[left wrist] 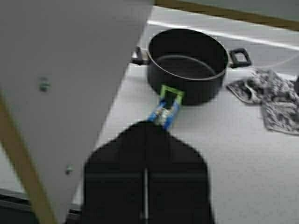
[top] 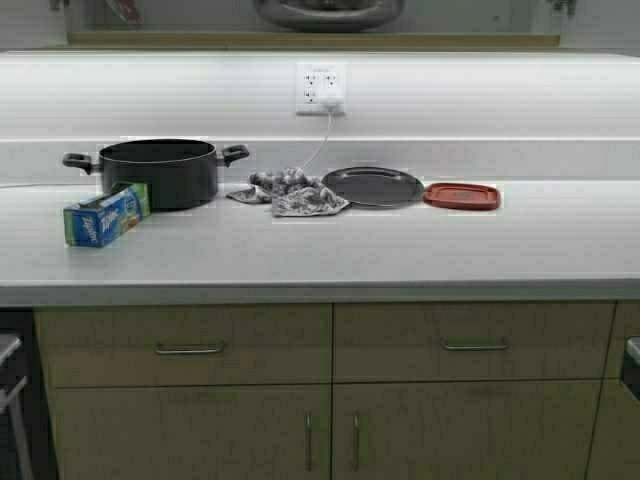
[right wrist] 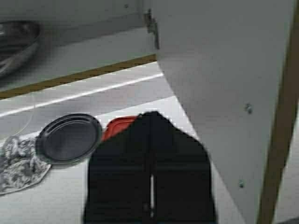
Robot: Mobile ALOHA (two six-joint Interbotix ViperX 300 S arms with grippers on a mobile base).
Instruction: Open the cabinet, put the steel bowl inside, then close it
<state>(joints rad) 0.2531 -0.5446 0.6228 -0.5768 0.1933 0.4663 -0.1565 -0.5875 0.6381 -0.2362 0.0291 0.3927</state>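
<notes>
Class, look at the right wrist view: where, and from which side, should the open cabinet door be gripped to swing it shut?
Probably the cabinet door at its free tan edge, pinched across its thickness from the edge side. Its white inner face is flat, with nothing to hold, and the handle is not in view. The right gripper, now shut, must open first.

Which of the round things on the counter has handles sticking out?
The black pot does, with one handle on each side. The flat dark plate beside the patterned cloth has none, and the steel bowl sits up in the cabinet, not on the counter.
</notes>
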